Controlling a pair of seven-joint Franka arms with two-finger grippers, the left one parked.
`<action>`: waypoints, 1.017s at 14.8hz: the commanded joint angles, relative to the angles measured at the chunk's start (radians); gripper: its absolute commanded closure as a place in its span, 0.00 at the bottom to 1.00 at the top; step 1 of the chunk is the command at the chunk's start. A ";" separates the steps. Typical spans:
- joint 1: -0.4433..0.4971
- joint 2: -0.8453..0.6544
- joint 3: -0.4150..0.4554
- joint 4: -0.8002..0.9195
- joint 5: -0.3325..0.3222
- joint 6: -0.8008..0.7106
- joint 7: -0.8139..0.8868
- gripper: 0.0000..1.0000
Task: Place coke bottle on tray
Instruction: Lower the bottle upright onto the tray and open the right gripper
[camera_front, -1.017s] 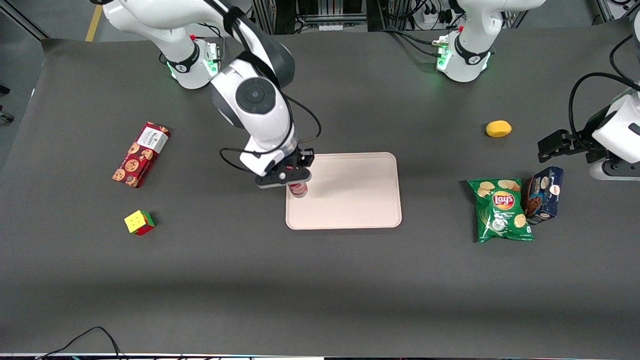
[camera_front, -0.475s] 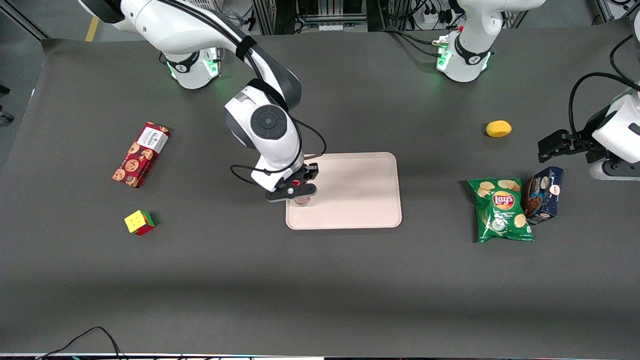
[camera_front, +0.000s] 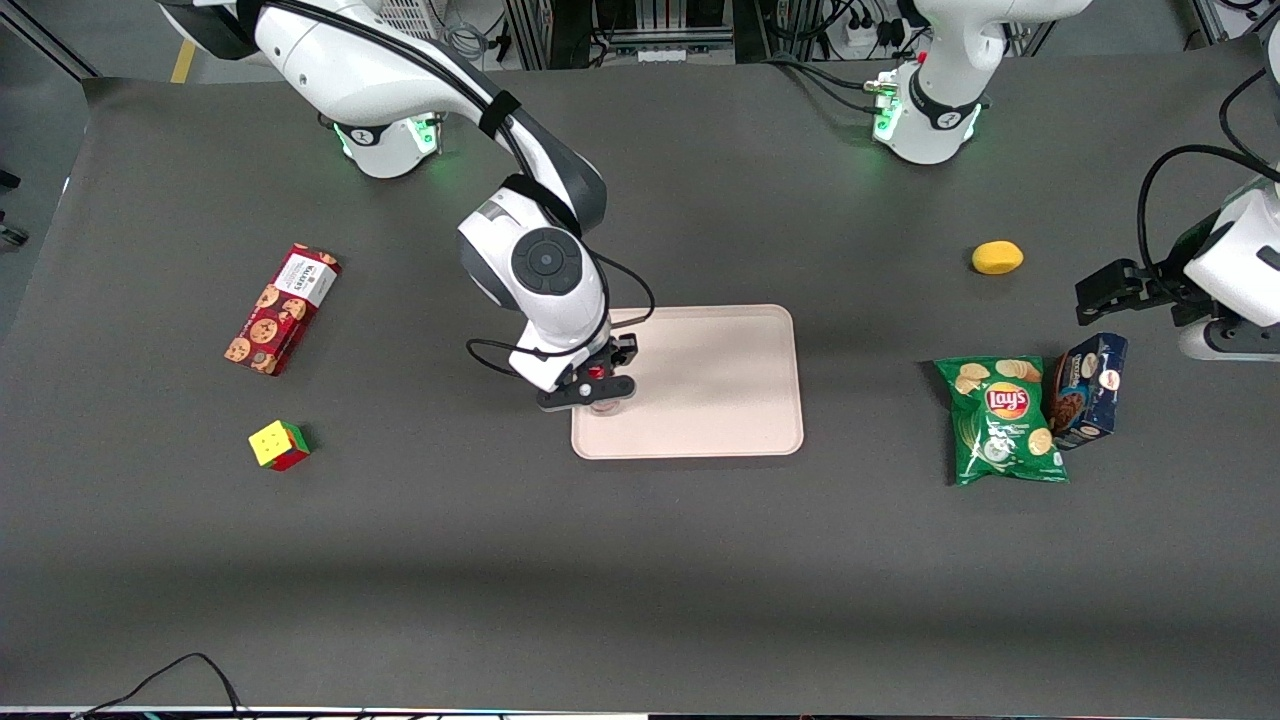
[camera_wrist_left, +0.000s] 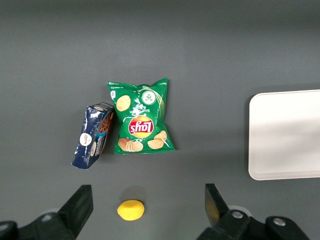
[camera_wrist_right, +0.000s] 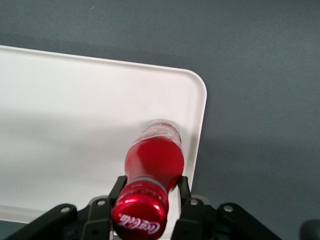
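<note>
While the pincer (camera_front: 598, 386) is pinching the coke bottle (camera_front: 601, 392) just under its cap, the bottle is standing upright on the tray (camera_front: 720, 400).

Seen from the right wrist, the coke bottle (camera_wrist_right: 152, 170) is sitting with its clear base on the tray (camera_wrist_right: 60, 120) close to a rounded corner, and the pincer (camera_wrist_right: 146, 195) is closing a black finger on either side of the neck. In the front view the tray is lying at the centre of the frame on the dark surface (camera_front: 640, 560), the bottle near its left edge. A red cookie box (camera_front: 282, 309) and a coloured cube (camera_front: 279, 445) are lying at the left of the frame; a green chip bag (camera_front: 1003, 420), a blue box (camera_front: 1088, 390) and a yellow fruit (camera_front: 997, 257) are lying at the right.
</note>
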 joint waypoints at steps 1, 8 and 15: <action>0.005 0.018 0.004 0.035 -0.028 0.002 0.028 1.00; 0.005 0.025 0.003 0.035 -0.019 0.002 0.032 0.10; 0.004 0.027 0.003 0.037 -0.020 0.002 0.029 0.00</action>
